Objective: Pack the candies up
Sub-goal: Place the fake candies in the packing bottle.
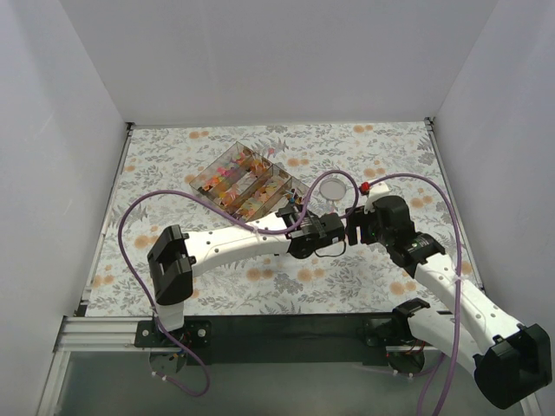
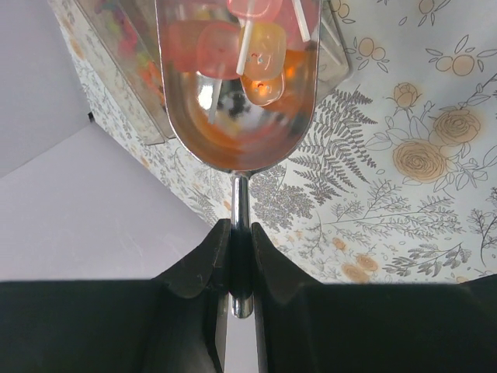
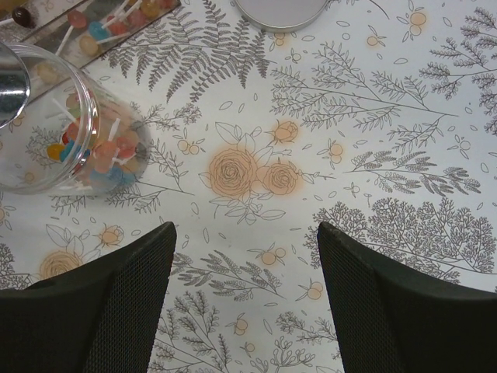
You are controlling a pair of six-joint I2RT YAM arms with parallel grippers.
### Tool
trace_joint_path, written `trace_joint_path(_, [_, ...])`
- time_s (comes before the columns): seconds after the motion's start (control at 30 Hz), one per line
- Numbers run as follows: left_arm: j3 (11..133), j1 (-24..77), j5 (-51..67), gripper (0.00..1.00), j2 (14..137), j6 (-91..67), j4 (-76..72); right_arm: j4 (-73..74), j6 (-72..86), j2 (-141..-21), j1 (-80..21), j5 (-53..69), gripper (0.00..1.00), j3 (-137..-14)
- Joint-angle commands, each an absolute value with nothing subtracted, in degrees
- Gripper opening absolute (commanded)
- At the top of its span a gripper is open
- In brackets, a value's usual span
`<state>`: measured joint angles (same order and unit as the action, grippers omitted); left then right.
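The left gripper [image 2: 241, 237] pinched the handle of the metal scoop [image 2: 233, 132] — candies [image 2: 264, 47] in its bowl, seemingly over the jar [image 3: 97, 128]; the right gripper [image 3: 245, 233] gaped wide, empty.

Bright light, soft shadows, candies [image 2: 262, 53] blurry, scoop [image 2: 233, 136] w/ glare

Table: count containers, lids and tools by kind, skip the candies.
Divided clear box: 1
Jar: 1
Round lid: 1
Metal scoop: 1
Total: 4
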<state>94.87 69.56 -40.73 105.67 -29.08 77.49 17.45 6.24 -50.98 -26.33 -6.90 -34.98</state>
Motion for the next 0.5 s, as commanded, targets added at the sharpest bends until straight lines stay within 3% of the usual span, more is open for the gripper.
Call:
trace_joint_path(0.0, [93.3,70.0,-43.1,0.0,104.2,-26.6,79.7,14.9,6.9,-50.0,-26.2,-6.6,0.8,-34.5])
trace_joint_path(0.47, [92.8,70.1,-45.2,0.0,104.1,-22.9,79.5,14.2,7.3,-49.7,-26.2,-6.2,0.79,-33.6])
